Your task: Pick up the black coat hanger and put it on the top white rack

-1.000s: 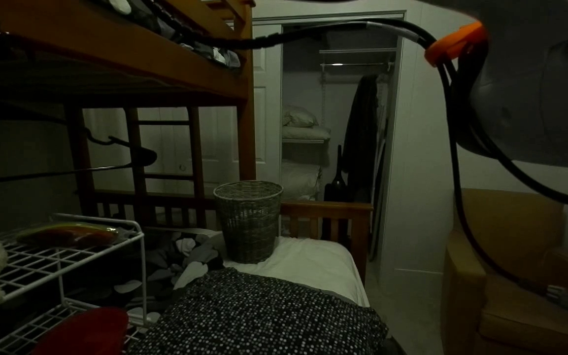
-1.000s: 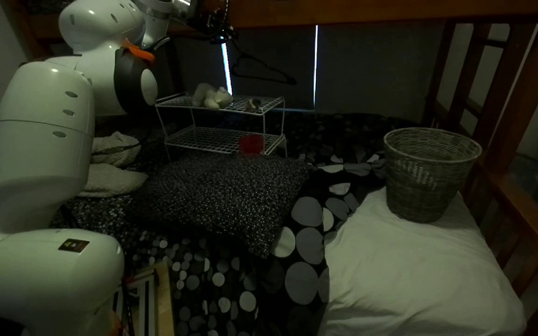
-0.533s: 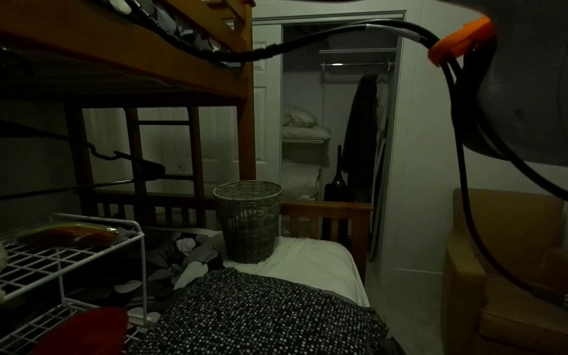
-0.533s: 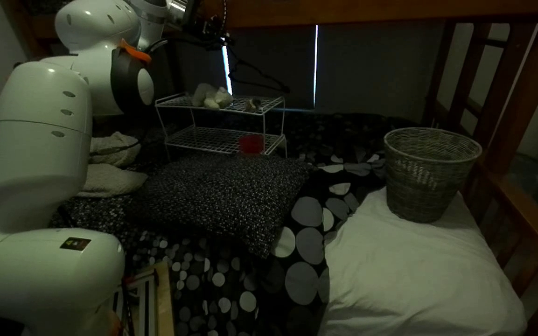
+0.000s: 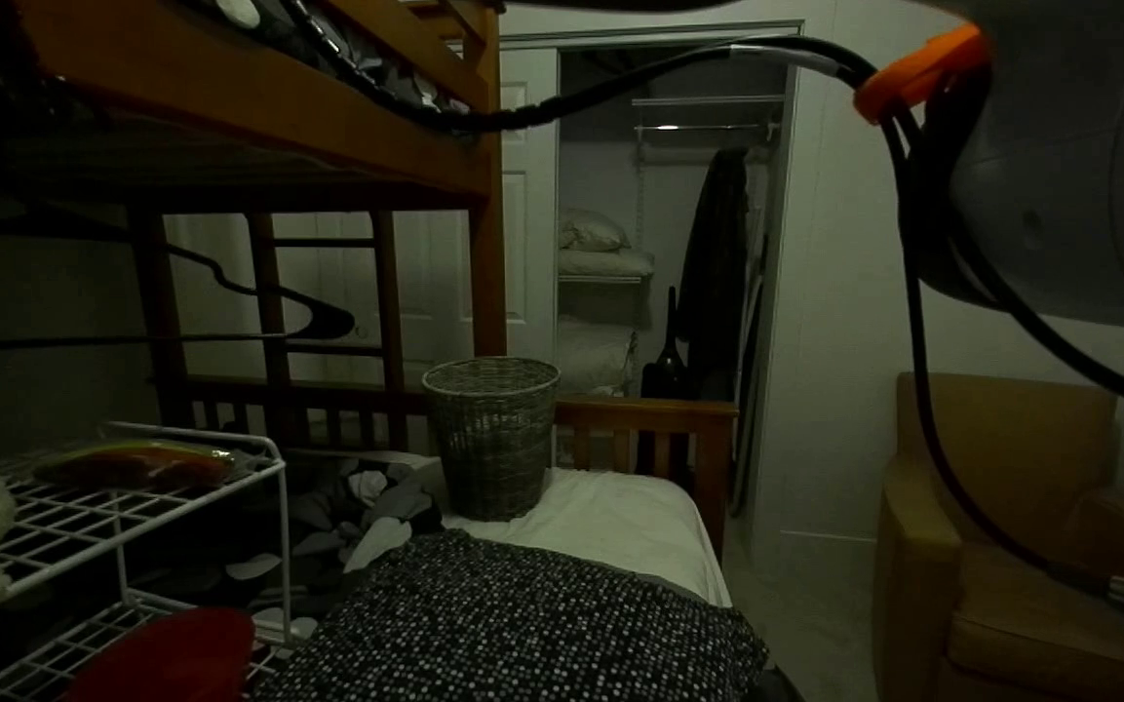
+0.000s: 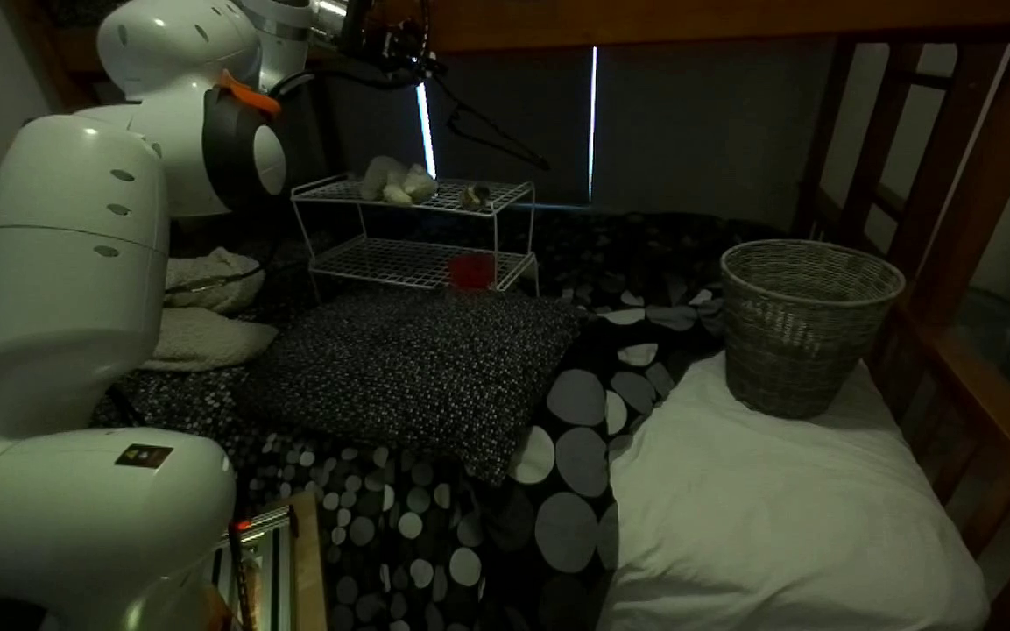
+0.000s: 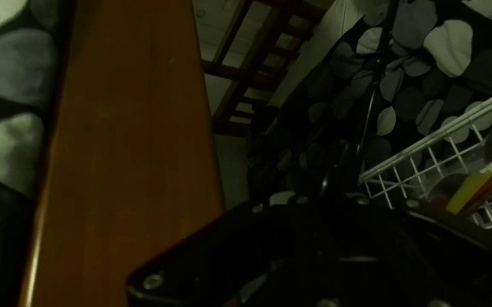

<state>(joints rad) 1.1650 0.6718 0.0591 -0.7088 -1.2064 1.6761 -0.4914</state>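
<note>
The black coat hanger [image 6: 542, 163] dangles in the air above the top white rack [image 6: 518, 196], tilted down toward its far end. Its broad black tip [image 5: 332, 320] shows in an exterior view, higher than the rack's rim [image 5: 181, 510]. My gripper [image 6: 431, 67] is up by the upper bunk's rail, with the hanger's upper end at its fingertips. In the wrist view the gripper [image 7: 327, 194] is closed and very dark. The hanger's dark rod [image 7: 370, 102] runs up and away from it, left of the rack [image 7: 438, 135]. The exact grip point is lost in shadow.
The wooden bunk rail [image 7: 135, 149] is close beside the gripper. On the top rack lie a pale plush toy [image 6: 399, 182] and an orange-yellow packet [image 5: 137, 462]. A red object [image 6: 472, 271] is on the lower shelf. A wicker basket [image 6: 807, 337] stands on the white pillow.
The hanger has swung and turned, its tip shifting right in an exterior view after dipping and rising again. The arm has edged slightly left in an exterior view. The grip is unchanged.
</note>
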